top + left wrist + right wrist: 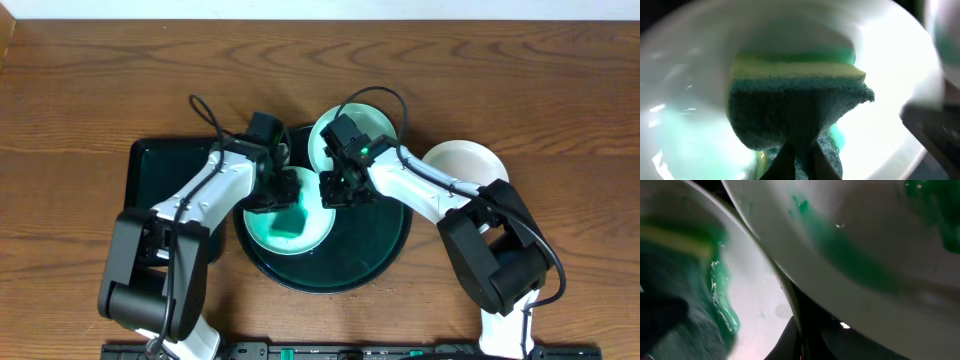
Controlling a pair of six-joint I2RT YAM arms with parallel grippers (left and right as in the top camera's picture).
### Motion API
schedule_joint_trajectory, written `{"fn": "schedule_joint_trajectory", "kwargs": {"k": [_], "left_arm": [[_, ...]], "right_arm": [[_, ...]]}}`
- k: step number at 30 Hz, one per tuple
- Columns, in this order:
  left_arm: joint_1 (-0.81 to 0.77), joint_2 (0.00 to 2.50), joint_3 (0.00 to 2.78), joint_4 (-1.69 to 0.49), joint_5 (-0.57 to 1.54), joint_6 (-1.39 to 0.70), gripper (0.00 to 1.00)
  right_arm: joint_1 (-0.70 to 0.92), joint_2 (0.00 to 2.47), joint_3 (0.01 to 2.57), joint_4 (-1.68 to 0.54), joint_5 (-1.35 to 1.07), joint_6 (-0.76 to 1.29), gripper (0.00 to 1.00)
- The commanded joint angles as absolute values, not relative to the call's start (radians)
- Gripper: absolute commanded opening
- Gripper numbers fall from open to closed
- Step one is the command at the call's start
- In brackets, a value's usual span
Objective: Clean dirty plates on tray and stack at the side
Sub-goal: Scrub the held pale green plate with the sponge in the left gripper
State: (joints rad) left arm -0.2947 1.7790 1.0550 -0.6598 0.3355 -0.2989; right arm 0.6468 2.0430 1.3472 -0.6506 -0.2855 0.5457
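Observation:
A pale turquoise plate (322, 215) lies on the left of the round black tray (375, 240). My left gripper (272, 195) is shut on a green and yellow sponge (795, 105) that presses into this plate (890, 65). My right gripper (335, 190) is shut on the plate's right rim (790, 305), one finger on each side of it. A second turquoise plate (372, 125) sits at the tray's far edge, partly under my right arm; in the right wrist view it (865, 255) carries dark green smears. A white plate (468, 160) rests on the table to the right of the tray.
A rectangular black tray (160, 170) lies left of the round tray, partly under my left arm. Bare wooden table (100, 80) surrounds the trays. A dark rail (400, 352) runs along the front edge.

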Motion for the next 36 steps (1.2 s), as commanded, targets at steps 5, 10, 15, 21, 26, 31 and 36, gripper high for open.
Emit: {"fn": "schedule_joint_trajectory", "kwargs": {"k": [5,10,15,21,26,31,36], "left_arm": [[-0.303,1.819,1.055,-0.692,0.528,-0.176,0.07],[-0.255,1.815,1.093,-0.773,0.256,-0.402,0.07],[-0.248,1.812,1.098,-0.841,-0.013,-0.581,0.07],[-0.272,1.812,1.098,-0.846,-0.142,-0.634,0.07],[-0.297,1.812,1.098,-0.757,-0.091,-0.572,0.07],[-0.307,1.812,1.098,-0.616,0.39,-0.254,0.08],[-0.304,1.812,1.098,-0.611,0.384,-0.239,0.07]], "right_arm": [[0.643,2.06,1.366,-0.644,-0.297,0.56,0.01],[0.643,2.06,1.366,-0.644,-0.297,0.56,0.01],[0.643,2.06,1.366,-0.644,-0.297,0.56,0.01],[0.643,2.06,1.366,-0.644,-0.297,0.56,0.01],[0.643,2.06,1.366,-0.643,-0.297,0.56,0.01],[0.643,2.06,1.366,-0.643,-0.297,0.56,0.01],[0.643,2.06,1.366,-0.643,-0.297,0.56,0.01]]}}
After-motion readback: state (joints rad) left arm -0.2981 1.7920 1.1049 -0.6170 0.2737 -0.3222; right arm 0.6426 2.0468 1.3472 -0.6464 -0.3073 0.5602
